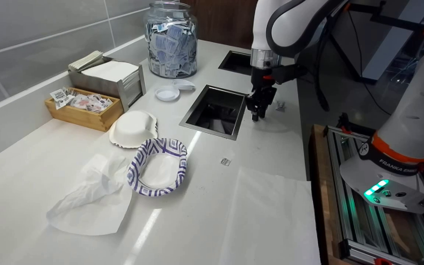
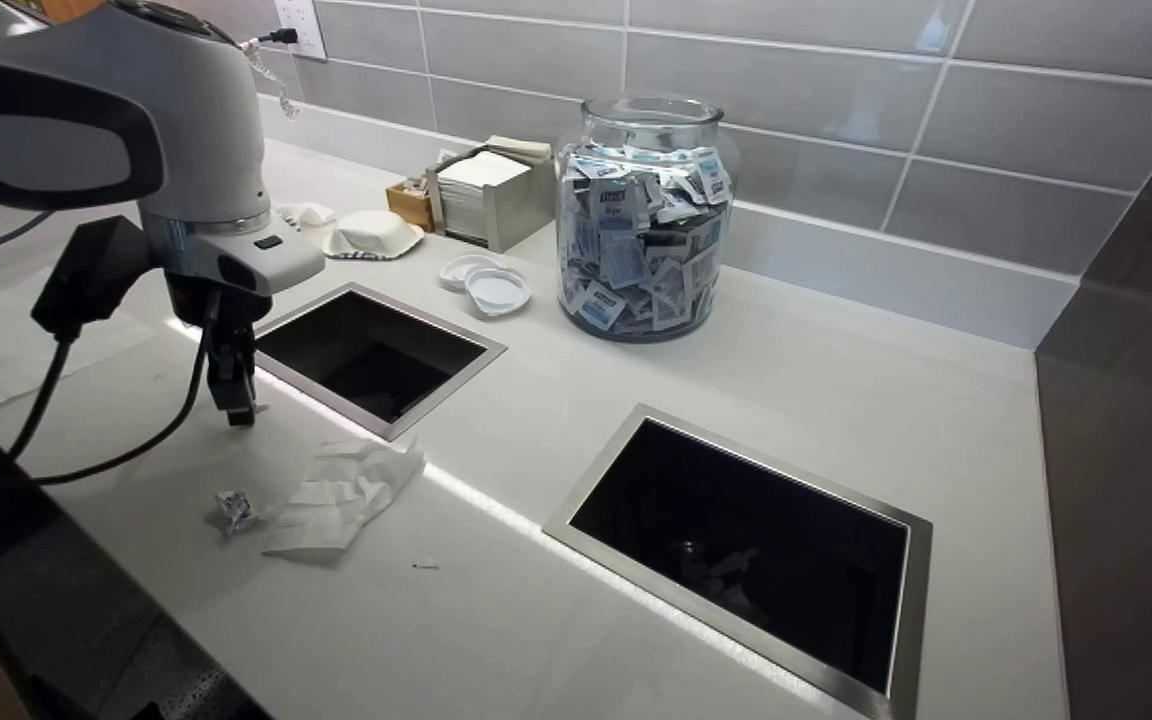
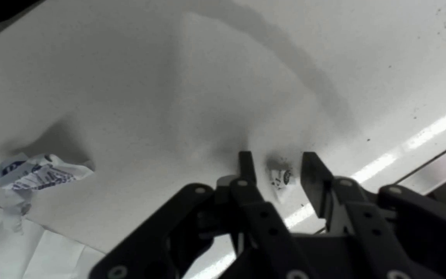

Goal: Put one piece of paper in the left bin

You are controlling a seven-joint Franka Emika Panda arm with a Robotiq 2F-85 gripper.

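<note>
My gripper (image 1: 258, 117) is low over the counter beside the left bin (image 2: 443, 392), also in an exterior view (image 1: 208, 133). In the wrist view the fingers (image 3: 277, 155) are apart. A small printed paper scrap (image 3: 281, 179) shows between them, with gaps on both sides. Whether it touches the counter is hard to tell; the exterior views barely show it. A crumpled printed wrapper (image 3: 37, 172) lies to one side, also in both exterior views (image 1: 280, 106) (image 2: 235, 510). A creased white paper (image 2: 341, 495) lies by the wrapper. Another printed scrap (image 1: 225, 161) lies near the bin's corner.
The right bin (image 2: 914, 600) is farther along. A glass jar of packets (image 2: 641, 240), white lids (image 1: 167, 94), a napkin holder (image 1: 133, 88), a wooden box (image 1: 94, 118), a patterned bowl (image 1: 175, 173), an upturned bowl (image 1: 134, 127) and crumpled paper (image 1: 94, 206) stand around.
</note>
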